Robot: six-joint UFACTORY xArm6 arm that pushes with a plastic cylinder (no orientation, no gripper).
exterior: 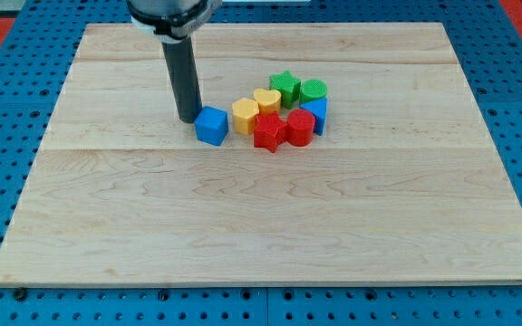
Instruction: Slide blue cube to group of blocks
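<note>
Blue cube (212, 125) on surface (243, 217), just left of yellow hexagonal block (245, 116), small gap remaining. Tip (188, 119) touching cube's left side. No pincer fitted. Final push underway; needs short rightward nudge.

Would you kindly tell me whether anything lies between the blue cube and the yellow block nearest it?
Nothing: in the camera view the blue cube and yellow hexagonal block are separated only by a narrow strip of bare board.

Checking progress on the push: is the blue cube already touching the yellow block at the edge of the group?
No, the blue cube sits just left of the yellow block with a thin strip of board between them, and my tip is at its left.
</note>
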